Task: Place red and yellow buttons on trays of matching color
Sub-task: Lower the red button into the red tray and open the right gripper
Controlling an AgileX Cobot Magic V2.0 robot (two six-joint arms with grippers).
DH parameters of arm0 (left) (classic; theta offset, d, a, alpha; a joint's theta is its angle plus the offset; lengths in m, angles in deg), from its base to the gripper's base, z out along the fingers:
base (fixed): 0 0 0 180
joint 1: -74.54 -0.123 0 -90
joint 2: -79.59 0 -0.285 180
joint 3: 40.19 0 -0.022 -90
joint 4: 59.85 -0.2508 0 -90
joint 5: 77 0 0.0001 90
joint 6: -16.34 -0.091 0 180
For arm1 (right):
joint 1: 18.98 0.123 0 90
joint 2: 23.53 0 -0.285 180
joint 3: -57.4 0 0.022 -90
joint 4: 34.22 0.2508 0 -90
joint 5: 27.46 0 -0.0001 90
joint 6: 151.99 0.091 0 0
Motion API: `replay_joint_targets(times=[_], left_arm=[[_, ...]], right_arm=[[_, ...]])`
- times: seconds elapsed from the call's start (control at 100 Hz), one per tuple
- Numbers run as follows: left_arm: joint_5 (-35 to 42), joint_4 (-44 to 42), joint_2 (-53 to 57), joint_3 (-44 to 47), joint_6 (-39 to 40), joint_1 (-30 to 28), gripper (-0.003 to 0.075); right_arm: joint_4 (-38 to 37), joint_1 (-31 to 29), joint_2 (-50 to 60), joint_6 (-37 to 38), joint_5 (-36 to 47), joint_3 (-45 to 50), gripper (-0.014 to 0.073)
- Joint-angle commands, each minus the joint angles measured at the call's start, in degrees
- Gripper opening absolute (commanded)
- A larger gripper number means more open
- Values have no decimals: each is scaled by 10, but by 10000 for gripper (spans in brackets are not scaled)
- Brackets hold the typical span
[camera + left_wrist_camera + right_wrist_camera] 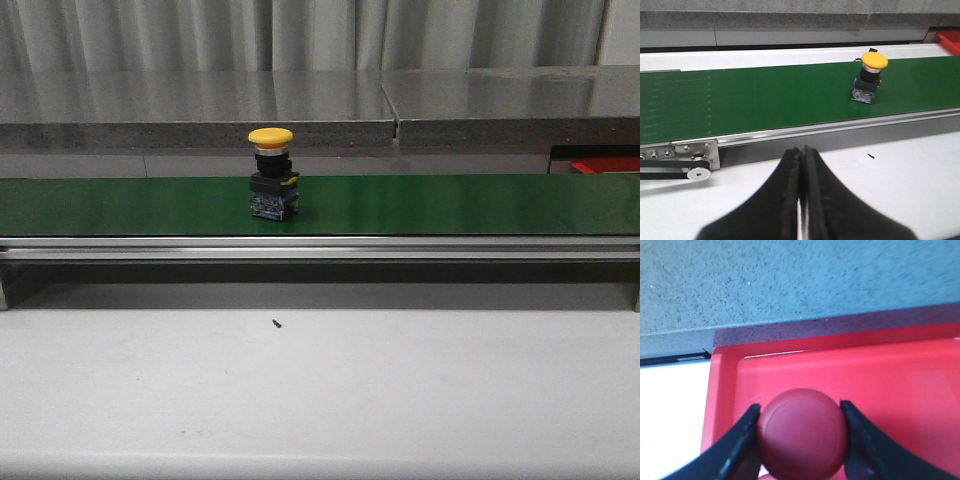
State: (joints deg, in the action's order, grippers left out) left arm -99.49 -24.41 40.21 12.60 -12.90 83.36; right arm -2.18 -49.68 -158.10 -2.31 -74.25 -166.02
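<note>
A yellow button (272,172) with a black and blue body stands upright on the green belt (450,203), left of centre; the left wrist view shows the same yellow button (870,76) far beyond the fingertips. My left gripper (802,150) hangs shut and empty over the white table, short of the belt's rail. My right gripper (800,407) is shut on a red button (802,433), its two fingers against the round cap's sides, above the red tray (900,375). A corner of the red tray (606,164) shows at the far right. No yellow tray is in view.
The belt's metal rail (320,247) runs across the table's width. A roller bracket (695,155) sits at the belt's end. A small dark speck (275,323) lies on the white table (320,390). A grey stone ledge (200,105) runs behind the belt.
</note>
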Motion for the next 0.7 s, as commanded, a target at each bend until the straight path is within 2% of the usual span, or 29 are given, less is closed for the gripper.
replay_joint_targets(times=[0.0, 0.18, 0.45, 0.54, 0.69], left_arm=[[36, 15, 0, -15, 2, 4, -19], [36, 15, 0, -15, 2, 4, -19], [36, 15, 0, -15, 2, 4, -19], [36, 15, 0, -15, 2, 4, -19], [36, 15, 0, -15, 2, 4, -19]], right_arm=[[-1, 2, 6, 18, 13, -43, 187], [-80, 9, -35, 29, 24, -43, 187], [-80, 9, -70, 32, 23, -43, 202], [-75, 9, -73, 32, 24, -43, 299], [-67, 8, -73, 32, 22, -50, 592]])
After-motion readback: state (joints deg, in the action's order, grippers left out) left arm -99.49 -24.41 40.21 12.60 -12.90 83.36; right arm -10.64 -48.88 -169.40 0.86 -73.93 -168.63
